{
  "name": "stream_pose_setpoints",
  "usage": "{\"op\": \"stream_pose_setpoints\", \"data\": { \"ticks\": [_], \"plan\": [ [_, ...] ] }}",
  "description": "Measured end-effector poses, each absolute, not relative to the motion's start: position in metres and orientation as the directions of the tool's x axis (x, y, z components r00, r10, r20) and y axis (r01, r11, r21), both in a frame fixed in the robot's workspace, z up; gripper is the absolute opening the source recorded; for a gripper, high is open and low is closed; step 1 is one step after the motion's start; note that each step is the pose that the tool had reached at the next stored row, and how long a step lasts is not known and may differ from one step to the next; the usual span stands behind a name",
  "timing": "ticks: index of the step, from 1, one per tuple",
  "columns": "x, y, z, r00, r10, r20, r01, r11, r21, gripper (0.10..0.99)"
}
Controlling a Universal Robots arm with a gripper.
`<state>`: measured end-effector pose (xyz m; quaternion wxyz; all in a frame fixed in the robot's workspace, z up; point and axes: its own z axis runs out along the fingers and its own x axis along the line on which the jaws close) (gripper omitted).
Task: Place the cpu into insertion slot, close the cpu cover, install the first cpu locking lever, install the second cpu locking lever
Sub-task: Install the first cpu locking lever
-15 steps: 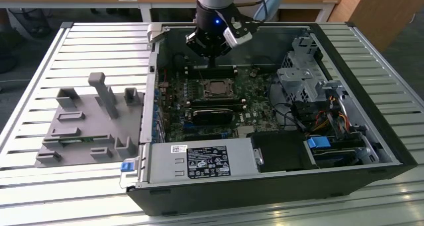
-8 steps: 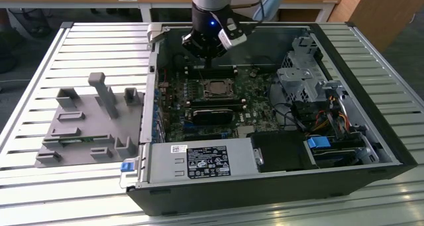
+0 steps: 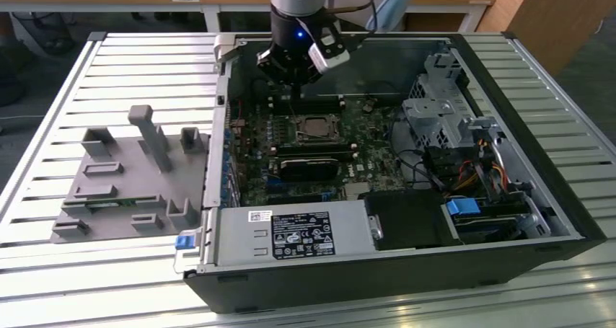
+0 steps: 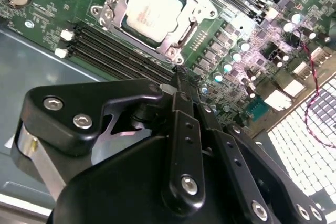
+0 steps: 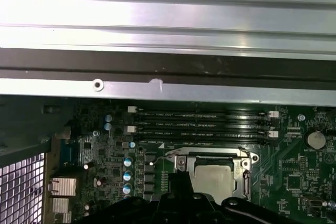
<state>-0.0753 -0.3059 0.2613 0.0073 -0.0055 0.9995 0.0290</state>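
Observation:
The cpu (image 4: 154,11) lies flat in the insertion slot (image 3: 313,129) on the green board, its silver top showing. The cpu cover (image 4: 195,10) lies down around it as a thin metal frame. In the first wrist view the cpu (image 5: 218,176) sits inside the cover frame (image 5: 215,156), and a thin wire lever (image 5: 164,156) runs beside the socket. My gripper (image 4: 178,80) hovers above the board beside the memory slots, a short way from the socket, shut with nothing between its fingers. In the exterior view the gripper (image 3: 293,90) hangs just behind the socket.
Long black memory slots (image 4: 115,51) run alongside the socket. The open computer case (image 3: 539,162) walls in the board, with a drive cage (image 3: 438,112) at the exterior view's right. A grey fixture (image 3: 125,176) stands on the slatted table at the left.

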Motion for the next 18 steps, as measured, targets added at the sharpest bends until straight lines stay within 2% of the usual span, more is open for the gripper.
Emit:
{"op": "stream_pose_setpoints", "data": {
  "ticks": [18],
  "plan": [
    [-0.096,-0.305,0.257,-1.0,-0.01,-0.016,-0.011,0.998,0.058,0.106]
  ]
}}
